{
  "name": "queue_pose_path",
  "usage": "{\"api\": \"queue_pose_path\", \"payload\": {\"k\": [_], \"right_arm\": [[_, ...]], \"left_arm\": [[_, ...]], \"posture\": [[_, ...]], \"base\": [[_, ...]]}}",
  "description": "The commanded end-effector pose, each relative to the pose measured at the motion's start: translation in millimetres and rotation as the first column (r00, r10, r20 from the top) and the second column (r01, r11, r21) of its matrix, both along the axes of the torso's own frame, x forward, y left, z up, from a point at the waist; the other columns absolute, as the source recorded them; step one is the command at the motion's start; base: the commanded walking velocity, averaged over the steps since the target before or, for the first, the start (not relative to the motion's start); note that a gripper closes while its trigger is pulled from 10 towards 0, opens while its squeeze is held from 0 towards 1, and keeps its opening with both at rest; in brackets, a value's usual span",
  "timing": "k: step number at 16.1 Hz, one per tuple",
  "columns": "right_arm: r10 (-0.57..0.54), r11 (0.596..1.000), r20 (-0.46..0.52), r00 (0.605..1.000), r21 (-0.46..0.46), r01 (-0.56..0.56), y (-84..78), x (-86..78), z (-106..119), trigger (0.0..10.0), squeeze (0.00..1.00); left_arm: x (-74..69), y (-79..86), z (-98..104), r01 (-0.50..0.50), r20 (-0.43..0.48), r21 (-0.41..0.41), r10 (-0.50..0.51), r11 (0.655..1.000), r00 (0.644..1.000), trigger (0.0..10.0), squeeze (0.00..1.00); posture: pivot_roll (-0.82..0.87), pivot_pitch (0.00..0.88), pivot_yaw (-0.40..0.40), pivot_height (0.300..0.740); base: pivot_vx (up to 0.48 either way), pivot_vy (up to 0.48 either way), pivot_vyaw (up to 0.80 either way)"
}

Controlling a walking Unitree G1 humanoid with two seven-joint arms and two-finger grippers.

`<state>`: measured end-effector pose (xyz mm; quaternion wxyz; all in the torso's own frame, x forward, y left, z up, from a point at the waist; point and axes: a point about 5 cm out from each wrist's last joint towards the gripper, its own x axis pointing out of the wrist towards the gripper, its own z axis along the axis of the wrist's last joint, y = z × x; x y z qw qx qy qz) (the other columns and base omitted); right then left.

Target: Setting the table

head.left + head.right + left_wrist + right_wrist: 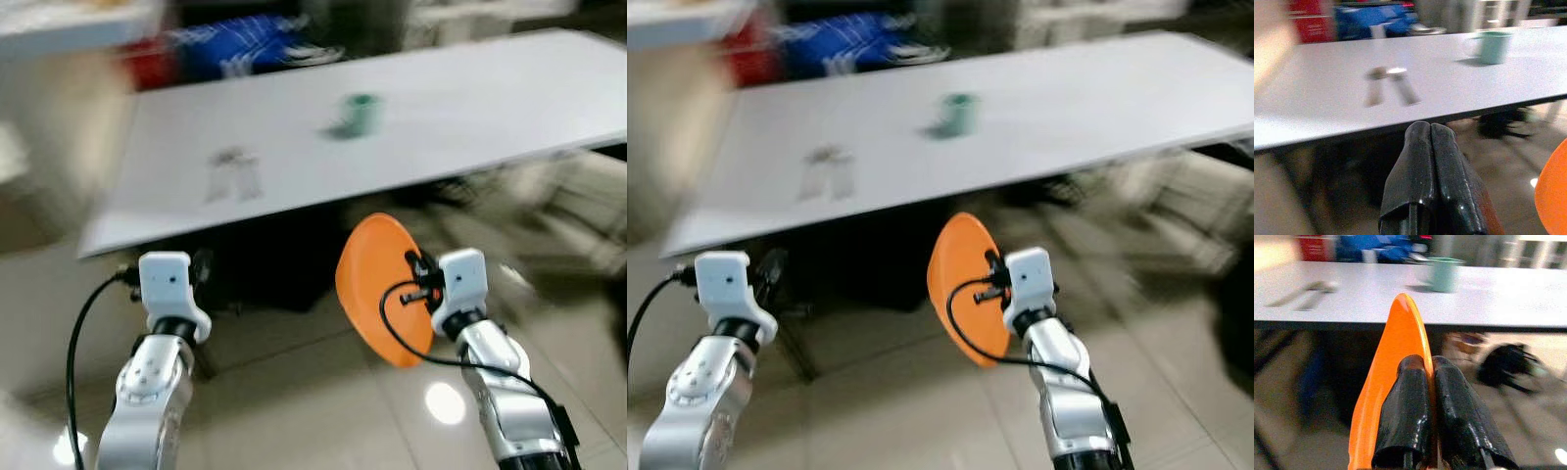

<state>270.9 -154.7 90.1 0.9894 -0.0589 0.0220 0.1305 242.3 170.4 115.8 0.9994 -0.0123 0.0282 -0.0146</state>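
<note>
— Where did the two head cameras look from?

— From above and behind both arms, facing forward and down at the white desk (470,108) and the tiled floor (294,392) before it. They stood well back, and both pictures were blurred.

— And the wrist cameras?

— Each sat low, looking along its own black fingers toward the desk's near edge, almost level with the top. The right one looked past the orange plate (1396,377) held edge-on.

— What did they share?

— All four took in the green cup (1493,46) and the blurred cutlery (1388,85) on the desk.
</note>
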Motion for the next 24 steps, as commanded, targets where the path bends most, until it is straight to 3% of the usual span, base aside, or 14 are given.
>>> {"api": "queue_pose_path", "payload": {"k": [1,7,9,12,15,17,20,24], "right_arm": [[-0.014,1.0,0.051,0.999,-0.013,0.014,-2.1,4.3,8,10.0,0.0],[0.001,1.0,0.058,0.998,-0.021,0.0,2.3,7.4,8,10.0,0.0],[-0.017,1.0,0.102,0.995,-0.012,0.019,1.9,10.4,17,10.0,0.0],[-0.052,0.998,0.255,0.966,-0.01,0.056,-0.5,21.6,58,10.0,0.0],[-0.013,1.0,0.33,0.944,-0.003,0.015,6.5,31.6,85,10.0,0.0],[-0.007,1.0,0.408,0.913,0.01,0.003,6.8,52.0,117,10.0,0.0],[-0.006,1.0,0.466,0.885,0.013,0.0,4.0,68.7,149,10.0,0.0],[0.049,0.998,0.507,0.861,0.003,-0.059,14.6,76.0,169,10.0,0.0]], "left_arm": [[2.9,-5.0,1,0.025,0.004,0.008,-0.025,1.0,1.0,10.0,0.0],[4.9,-5.0,2,0.016,0.011,0.031,-0.017,0.999,1.0,10.0,0.0],[5.9,-5.8,7,0.016,0.034,0.029,-0.017,0.999,0.999,10.0,0.0],[7.7,-6.2,8,0.023,0.041,0.031,-0.024,0.999,0.999,10.0,0.0],[11.2,-9.0,9,0.036,0.042,0.032,-0.037,0.999,0.998,10.0,0.0],[14.1,-10.8,9,0.044,0.046,0.037,-0.046,0.998,0.998,10.0,0.0],[16.5,-13.4,12,0.058,0.061,0.05,-0.061,0.997,0.996,10.0,0.0],[17.8,-14.7,13,0.059,0.064,0.048,-0.062,0.997,0.996,10.0,0.0]], "posture": [[-0.13,0.0,0.073,0.74],[-0.12,0.0,0.07,0.74],[-0.12,0.0,0.07,0.74],[-0.13,0.0,0.072,0.74],[-0.14,0.0,0.073,0.74],[-0.14,0.0,0.074,0.74],[-0.13,0.0,0.073,0.74],[-0.12,0.0,0.072,0.74]], "base": [[0.322,0.0,-0.76],[0.0,0.0,0.0],[0.12,0.0,0.0],[0.37,0.305,0.0],[0.374,0.301,0.0],[0.377,0.296,0.0],[0.413,0.17,0.0],[0.427,0.0,0.0]]}}
